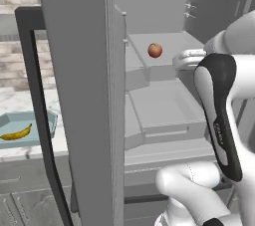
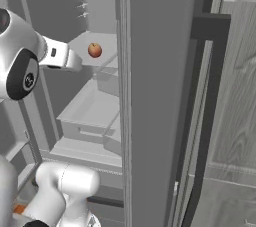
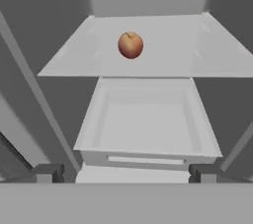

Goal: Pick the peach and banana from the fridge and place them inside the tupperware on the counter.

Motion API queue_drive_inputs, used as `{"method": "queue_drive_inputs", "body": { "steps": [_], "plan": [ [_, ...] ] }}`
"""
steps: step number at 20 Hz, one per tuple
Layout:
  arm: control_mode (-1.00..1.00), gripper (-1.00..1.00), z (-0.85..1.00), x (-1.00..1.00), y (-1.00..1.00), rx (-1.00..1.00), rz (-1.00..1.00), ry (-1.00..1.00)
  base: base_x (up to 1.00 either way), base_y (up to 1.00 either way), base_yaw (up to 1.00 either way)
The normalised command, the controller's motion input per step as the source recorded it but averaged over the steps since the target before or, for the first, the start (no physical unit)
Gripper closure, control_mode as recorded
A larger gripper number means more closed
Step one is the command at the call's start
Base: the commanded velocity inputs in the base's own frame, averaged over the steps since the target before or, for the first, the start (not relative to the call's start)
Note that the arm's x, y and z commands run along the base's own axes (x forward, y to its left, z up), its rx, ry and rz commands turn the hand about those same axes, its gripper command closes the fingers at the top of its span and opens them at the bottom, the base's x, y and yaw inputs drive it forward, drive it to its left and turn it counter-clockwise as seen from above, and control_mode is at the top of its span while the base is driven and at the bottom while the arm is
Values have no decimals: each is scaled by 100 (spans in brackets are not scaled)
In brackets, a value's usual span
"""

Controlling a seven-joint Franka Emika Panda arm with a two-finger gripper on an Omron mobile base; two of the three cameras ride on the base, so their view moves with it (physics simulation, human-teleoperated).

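Note:
The fridge (image 1: 79,70) stands open. The peach (image 1: 155,50), small and red-orange, rests on a pale inner shelf (image 3: 197,50); it also shows in the right base view (image 2: 94,50) and the hand view (image 3: 130,45). My gripper (image 3: 126,172) is open and empty, in front of the shelf and well short of the peach, with the fingertips (image 3: 47,171) spread wide. On the counter (image 1: 15,101) to the left sits the light blue tupperware (image 1: 45,120), and the yellow banana (image 1: 16,133) lies inside it.
Below the peach's shelf an empty drawer (image 3: 148,124) juts forward. The open fridge door (image 2: 155,96) with its black bar handle (image 1: 37,100) stands between the fridge interior and the counter. Grey cabinet fronts (image 2: 235,96) are at the right.

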Motion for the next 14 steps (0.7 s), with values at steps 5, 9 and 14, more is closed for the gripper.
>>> {"method": "queue_drive_inputs", "body": {
  "steps": [5,9,14],
  "plan": [
    [-100,-100,3,68,0,0,0,0,0,0,0],
    [-100,-100,0,60,0,0,0,0,0,0,0],
    [-100,-100,0,56,0,0,0,0,0,0,0]
  ]
}}
